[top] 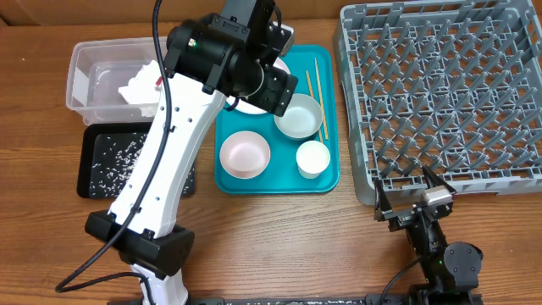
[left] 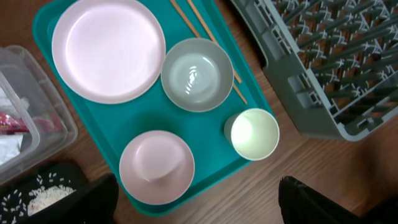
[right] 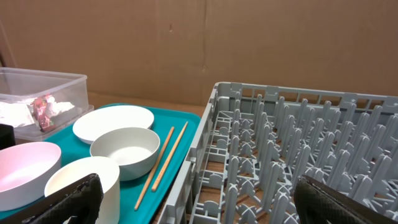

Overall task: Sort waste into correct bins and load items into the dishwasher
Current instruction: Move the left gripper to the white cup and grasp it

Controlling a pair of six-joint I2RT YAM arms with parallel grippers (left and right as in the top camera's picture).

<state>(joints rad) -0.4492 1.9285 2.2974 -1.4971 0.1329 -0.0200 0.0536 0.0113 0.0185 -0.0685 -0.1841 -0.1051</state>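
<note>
Hovering over the teal tray (left: 43, 37), my L gripper (left: 196, 202) hangs w/ fingers (left: 93, 202) spread wide, nothing between them.

The pink bowl (left: 157, 167) lies closest. In the L wrist view it sits at 10 to 11 o'clock from my fingertips, left of the gap's middle, lower down and untouched. The small cup (left: 252, 134) stands at approx. 1 o'clock, near the tray's rim. The pale bowl (left: 197, 74) and plate (left: 109, 50) lie further out, at 12 and 11. The chopsticks (left: 207, 31) run w/ their long axis 11-to-5 in that view, passing the pale bowl's 2 o'clock side.

Seen from overhead, the dish rack (top: 364, 169) sits at 3 o'clock of the tray, just beside it, w/ no dishes in it. My R gripper (top: 410, 196) waits at the rack's 6 o'clock edge, fingers (right: 68, 199) likewise wide apart and empty. R is nearer the rack, but L is nearer most dishes.

The waste looks dealt w/. The red wrapper (left: 12, 121) and napkin (top: 140, 85) are in the clear tub (top: 80, 59), and the rice (top: 118, 157) is in the black tray (top: 89, 182). Both bins sit at 9 o'clock of the teal tray.

My read is that loading comes next. That probably means L reaching down to one of the dishes, then a carry toward 3 o'clock.
</note>
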